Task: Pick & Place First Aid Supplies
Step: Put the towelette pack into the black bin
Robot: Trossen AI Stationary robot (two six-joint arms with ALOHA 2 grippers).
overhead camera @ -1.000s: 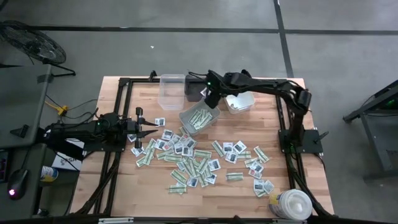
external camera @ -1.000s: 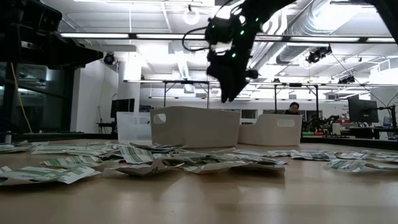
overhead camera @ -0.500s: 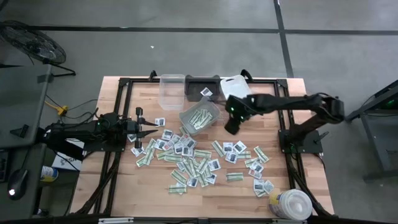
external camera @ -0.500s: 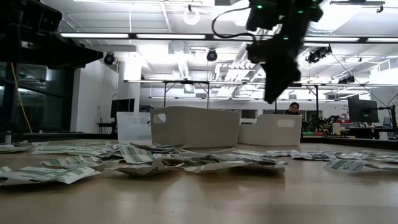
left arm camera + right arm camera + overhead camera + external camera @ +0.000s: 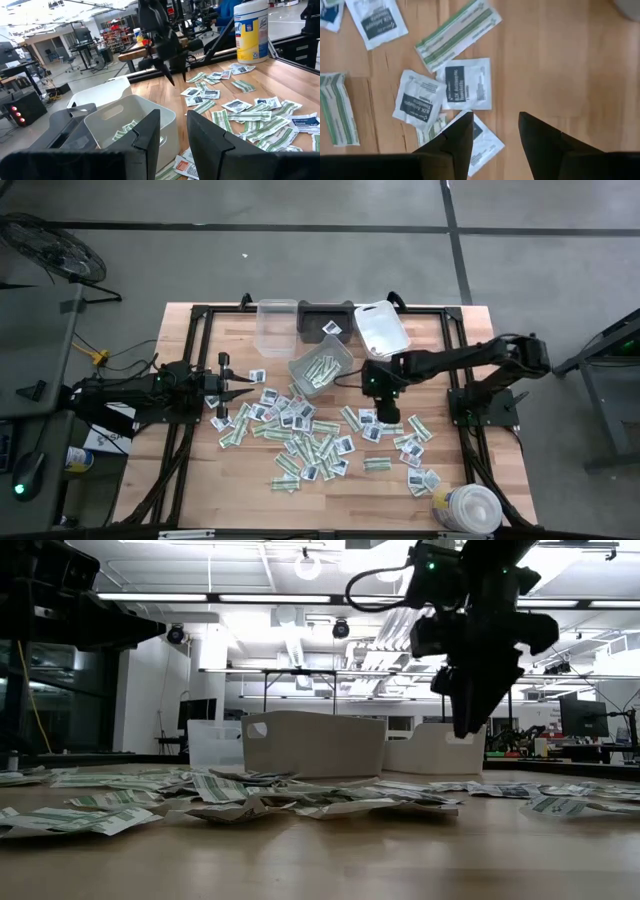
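Fingers parted and empty, the right gripper (image 5: 381, 416) is poised at frame centre-right over white packets (image 5: 465, 90), evidently choosing one.

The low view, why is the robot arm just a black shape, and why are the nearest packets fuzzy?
In the low view, bright ceiling lights behind the right gripper turn it into a dark outline, and the closest packets are out of focus. In the right wrist view, the packets are evenly lit and their print shows. In the high view, light is flat and shadows faint.
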